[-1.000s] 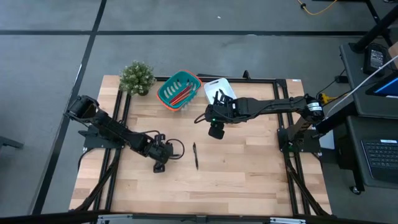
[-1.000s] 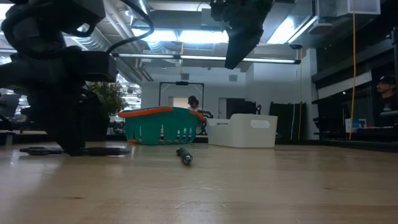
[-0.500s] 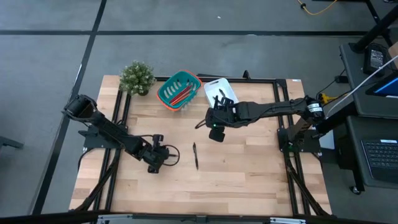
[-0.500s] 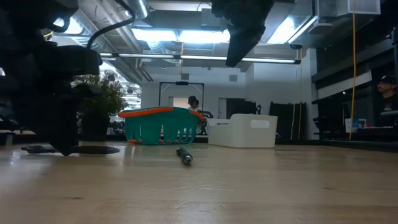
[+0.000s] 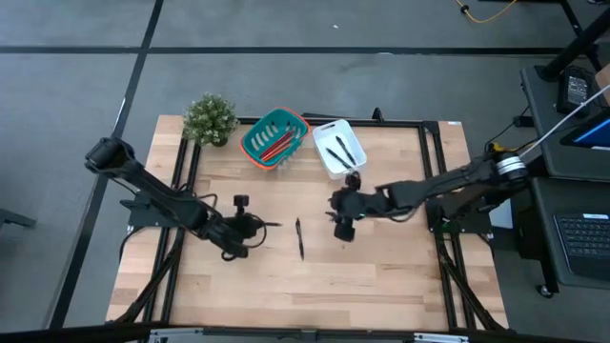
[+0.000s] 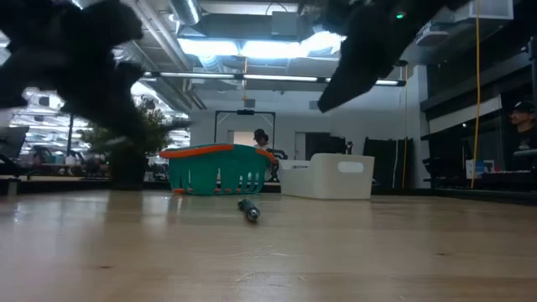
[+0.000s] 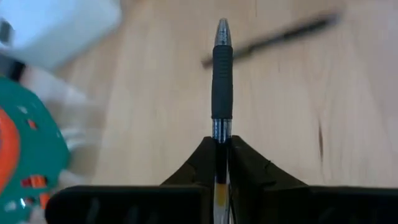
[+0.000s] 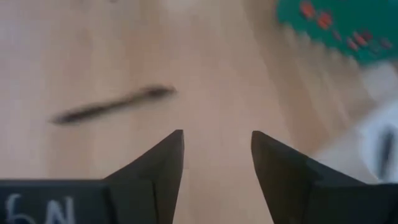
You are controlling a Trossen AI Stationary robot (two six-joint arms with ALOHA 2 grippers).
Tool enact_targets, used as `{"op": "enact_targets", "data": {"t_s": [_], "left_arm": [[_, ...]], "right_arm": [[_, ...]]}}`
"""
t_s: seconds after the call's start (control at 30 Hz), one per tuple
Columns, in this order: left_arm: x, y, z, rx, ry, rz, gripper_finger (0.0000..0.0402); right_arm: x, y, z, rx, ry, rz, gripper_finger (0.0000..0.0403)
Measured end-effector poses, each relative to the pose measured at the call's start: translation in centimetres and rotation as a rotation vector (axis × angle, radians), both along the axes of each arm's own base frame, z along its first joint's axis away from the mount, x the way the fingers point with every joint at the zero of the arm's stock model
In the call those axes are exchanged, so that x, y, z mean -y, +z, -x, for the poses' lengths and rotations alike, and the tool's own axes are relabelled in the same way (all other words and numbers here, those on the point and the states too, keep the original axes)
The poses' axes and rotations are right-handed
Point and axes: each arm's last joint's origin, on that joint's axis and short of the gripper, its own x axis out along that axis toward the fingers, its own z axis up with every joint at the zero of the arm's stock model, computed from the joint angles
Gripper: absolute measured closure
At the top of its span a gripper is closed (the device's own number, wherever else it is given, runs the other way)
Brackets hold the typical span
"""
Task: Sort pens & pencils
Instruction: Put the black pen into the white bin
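My left gripper [image 7: 222, 142] is left of the table's middle [image 5: 250, 227] and shut on a black pen [image 7: 222, 74] that juts out toward the table's right [image 5: 271, 225]. A second black pen [image 5: 299, 237] lies flat on the wood between the two grippers; it also shows in the low view [image 6: 249, 210] and the right wrist view [image 8: 112, 104]. My right gripper [image 8: 216, 140] hovers open and empty to that pen's right [image 5: 343, 229]. Red and orange pencils [image 5: 276, 145] lie in a green basket [image 5: 257, 131]. Two more pens [image 5: 339, 151] lie in a white bin [image 5: 326, 133]. My left gripper pinches the black pen between its two fingers on the barrel just behind the rubber grip [image 7: 222, 127]. The pen runs across the fingers and sticks out forward from between them. It is lifted clear of the table, about level, tip toward the table's right.
A potted plant [image 5: 210, 119] stands at the far left corner beside the green basket. The basket and the white bin sit side by side at the far edge. Bare wood [image 5: 381, 276] stretches across the near half of the table.
My left gripper has risen off the table with the pen in its hold and tipped from pointing down to about halfway to level. My right gripper has moved from beside the white bin toward the near edge and a little right, ending beside the lying pen.
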Motion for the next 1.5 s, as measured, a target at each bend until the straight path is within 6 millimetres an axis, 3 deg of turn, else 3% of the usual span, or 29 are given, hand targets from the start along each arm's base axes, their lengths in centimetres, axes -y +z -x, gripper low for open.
{"op": "enact_targets", "data": {"t_s": [0.17, 0.47, 0.77, 0.97, 1.13, 1.5], "left_arm": [[-0.2, 1.2, -0.8, 0.117, -0.006, -0.020, 0.0383], [-2.0, 1.0, -2.0, 0.362, -0.009, -0.036, 0.0383], [-4.8, 1.5, -2.1, 0.682, -0.119, 0.073, 0.0383], [-5.9, 1.5, -2.4, 0.710, -0.119, 0.105, 0.0383], [-6.5, 1.5, -3.0, 0.766, -0.167, 0.113, 0.0383], [-7.1, 0.6, -3.8, 0.788, -0.183, 0.120, 0.0383]], "right_arm": [[-0.2, -1.1, 2.3, 0.195, 0.054, -0.014, 0.0214], [0.4, -4.1, 5.8, 0.511, 0.056, -0.038, 0.0214], [0.5, -4.5, 6.7, 0.664, 0.064, -0.071, 0.0214], [1.2, -4.5, 6.3, 0.695, 0.032, -0.145, 0.0214], [1.3, -4.2, 5.3, 0.797, 0.104, -0.084, 0.0214], [1.9, -3.5, -1.2, 0.749, 0.175, 0.056, 0.0214]]}}
